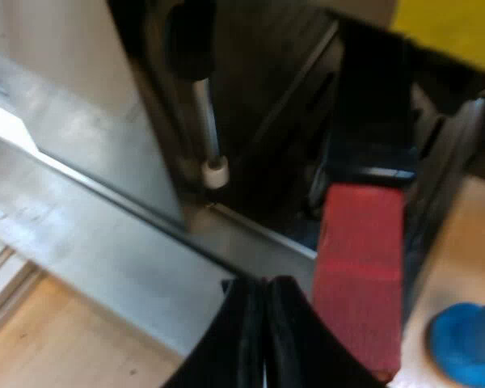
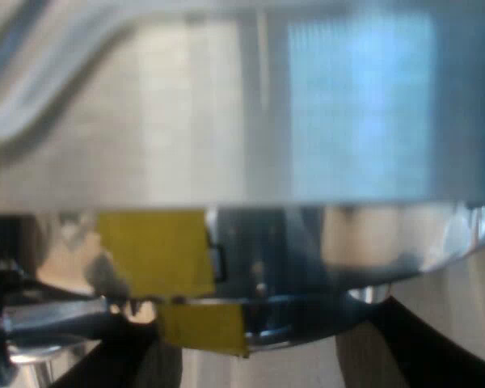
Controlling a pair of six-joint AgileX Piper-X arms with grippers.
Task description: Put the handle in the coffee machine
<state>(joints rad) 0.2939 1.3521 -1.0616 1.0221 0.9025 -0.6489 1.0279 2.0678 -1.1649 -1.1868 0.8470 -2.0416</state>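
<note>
The holder's dark handle (image 1: 372,121) reaches out from the espresso machine's (image 1: 81,121) dark front and ends in a red grip (image 1: 362,275). My left gripper (image 1: 263,339) is shut with nothing in it, its fingertips close beside the red end. In the right wrist view, my right gripper (image 2: 263,356) sits very close under a rounded chrome rim (image 2: 323,311) that carries yellow tape (image 2: 158,250). Its dark fingers (image 2: 420,339) stand wide apart below the rim, and I cannot tell whether they touch it.
A steam wand with a white tip (image 1: 216,172) hangs at the machine's front near the handle. A blue tamper (image 1: 465,343) stands on the wooden table (image 1: 73,339) just beyond the red end. The machine's steel base (image 1: 105,242) lies below the wand.
</note>
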